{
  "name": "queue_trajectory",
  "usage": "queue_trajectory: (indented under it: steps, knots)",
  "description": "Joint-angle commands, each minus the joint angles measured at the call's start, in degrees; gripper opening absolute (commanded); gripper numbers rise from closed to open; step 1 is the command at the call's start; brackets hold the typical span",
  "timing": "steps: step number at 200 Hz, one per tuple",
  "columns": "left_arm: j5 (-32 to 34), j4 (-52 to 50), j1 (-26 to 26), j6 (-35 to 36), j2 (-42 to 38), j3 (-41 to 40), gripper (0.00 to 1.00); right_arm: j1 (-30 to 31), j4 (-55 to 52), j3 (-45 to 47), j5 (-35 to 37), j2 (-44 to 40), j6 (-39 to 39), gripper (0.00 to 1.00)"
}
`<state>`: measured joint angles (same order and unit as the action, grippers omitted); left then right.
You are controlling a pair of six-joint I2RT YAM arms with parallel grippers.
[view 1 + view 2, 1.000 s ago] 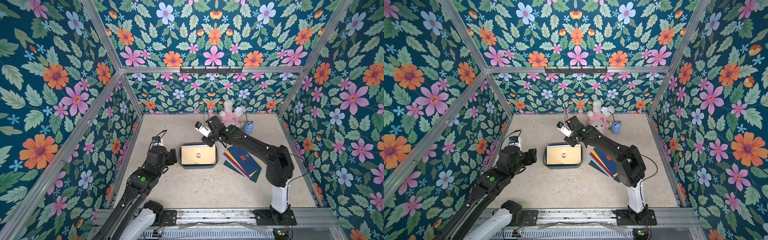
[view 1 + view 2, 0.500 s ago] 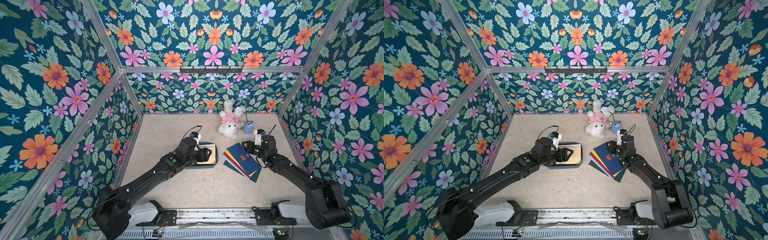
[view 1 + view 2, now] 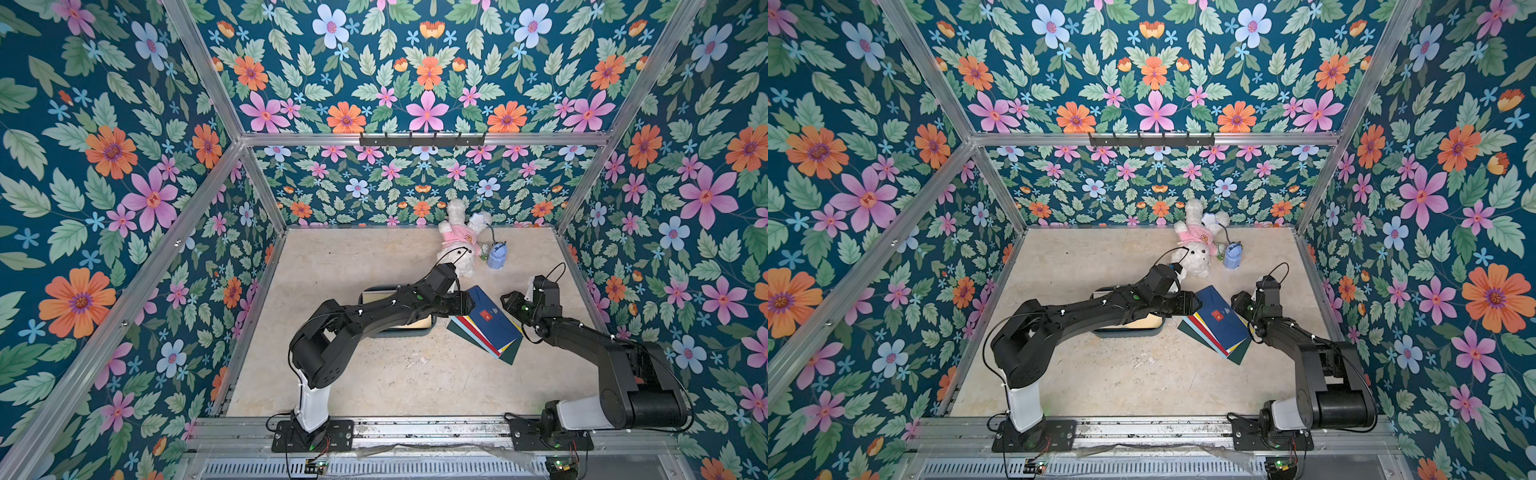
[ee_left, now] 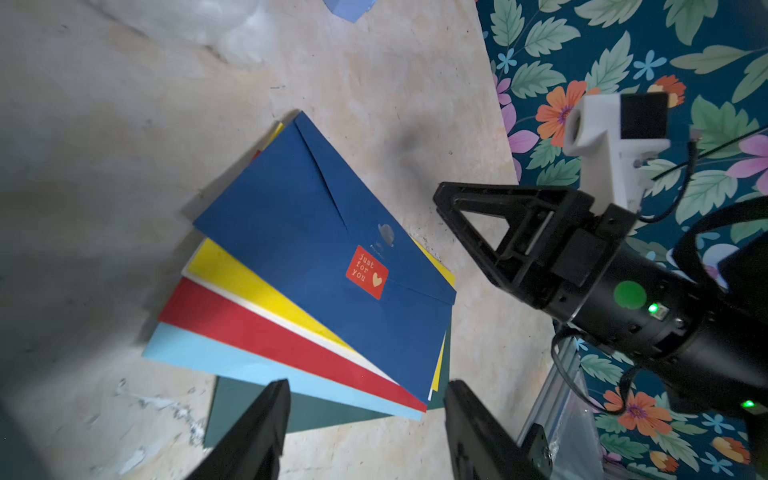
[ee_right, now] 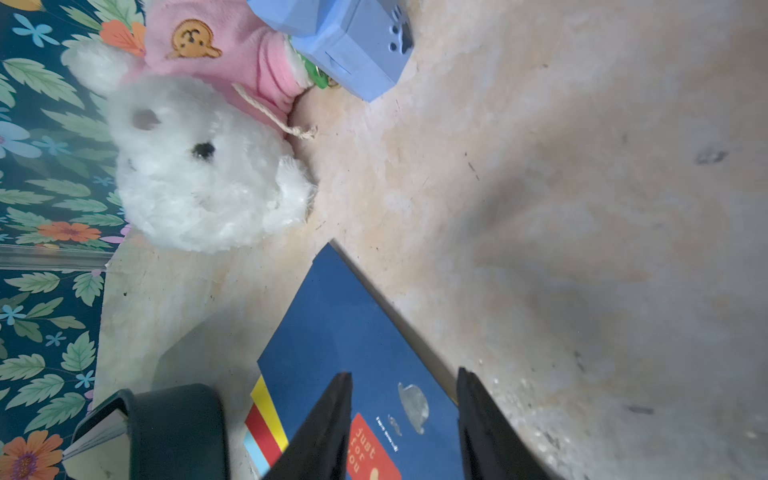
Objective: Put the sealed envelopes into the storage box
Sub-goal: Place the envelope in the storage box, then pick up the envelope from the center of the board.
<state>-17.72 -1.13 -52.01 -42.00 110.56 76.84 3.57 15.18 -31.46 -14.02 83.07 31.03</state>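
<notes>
A fanned stack of sealed envelopes (image 3: 486, 328) lies right of centre: navy (image 4: 332, 249) with a red sticker on top, then yellow, red, light blue and dark green. The teal storage box (image 3: 409, 331) sits to its left, mostly hidden under my left arm. A pale envelope (image 3: 419, 322) shows inside it. My left gripper (image 3: 467, 303) reaches over the box to the stack's left edge, open and holding nothing (image 4: 368, 384). My right gripper (image 3: 505, 300) stands open over the navy envelope's right edge (image 5: 404, 372).
A white plush bunny in a pink top (image 3: 455, 249) and a small light-blue toy backpack (image 3: 496, 257) lie behind the stack by the back wall. Floral walls close in the table on three sides.
My left arm has swung from the left side across the box to the stack. My right arm has left the box area and come down at the stack's right edge. The left jaws have narrowed slightly.
</notes>
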Motion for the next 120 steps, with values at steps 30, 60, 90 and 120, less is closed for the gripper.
queue_trajectory:
  steps: [30, 60, 90, 120]
  knots:
    - [-1.3, -1.8, -0.5, 0.1, 6.3, 3.7, 0.66, -0.2, 1.8, -1.1, -2.0, 4.4, 1.2, 0.45]
    - [-1.9, -1.4, -0.4, 0.1, 9.1, 5.4, 0.65, -0.1, 1.8, -1.3, -2.5, 5.4, 1.2, 0.45]
    - [-2.3, -1.4, -0.5, 0.0, 10.8, 6.2, 0.65, -0.1, 0.9, -1.6, -2.6, 6.0, 1.1, 0.45]
    - [-2.7, -0.2, -0.5, -0.6, 11.8, 5.5, 0.65, -0.1, 0.6, -1.7, -2.8, 6.4, 1.1, 0.45]
